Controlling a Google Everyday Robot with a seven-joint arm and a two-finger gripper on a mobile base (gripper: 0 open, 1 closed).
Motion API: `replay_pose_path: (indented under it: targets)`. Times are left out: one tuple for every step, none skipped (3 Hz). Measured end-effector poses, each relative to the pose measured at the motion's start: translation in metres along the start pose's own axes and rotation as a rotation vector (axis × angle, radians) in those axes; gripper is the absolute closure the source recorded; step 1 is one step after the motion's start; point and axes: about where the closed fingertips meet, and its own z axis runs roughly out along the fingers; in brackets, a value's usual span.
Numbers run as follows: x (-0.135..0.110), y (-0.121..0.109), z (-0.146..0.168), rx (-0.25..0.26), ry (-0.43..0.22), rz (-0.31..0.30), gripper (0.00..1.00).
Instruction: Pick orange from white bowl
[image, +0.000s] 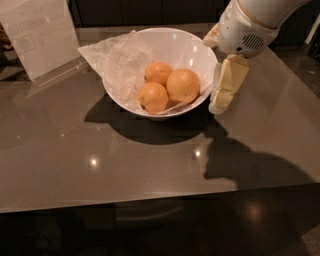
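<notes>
The white bowl (202, 52) stands on the grey table, back centre. It holds three oranges. The largest orange (183, 86) lies at the right of the bowl. Two smaller oranges (158, 73) (153, 97) lie to its left. A crinkled translucent sheet (117, 60) lines the bowl's left side and spills over the rim. My gripper (221, 102) hangs just outside the bowl's right rim, pointing down, close to the rim and to the right of the largest orange. It holds nothing that I can see.
A clear plastic sign holder (40, 37) stands at the back left. The glossy grey table (100, 160) ends at a front edge, with dark floor below. The arm's white wrist housing (247, 27) looms over the bowl's right side.
</notes>
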Motion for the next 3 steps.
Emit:
replay_pose_path:
  targets:
    - [-0.008, -0.022, 0.016, -0.015, -0.032, -0.014, 0.00]
    - [-0.019, -0.043, 0.037, -0.041, -0.062, -0.023, 0.00]
    - [-0.020, -0.045, 0.038, -0.040, -0.065, -0.023, 0.19]
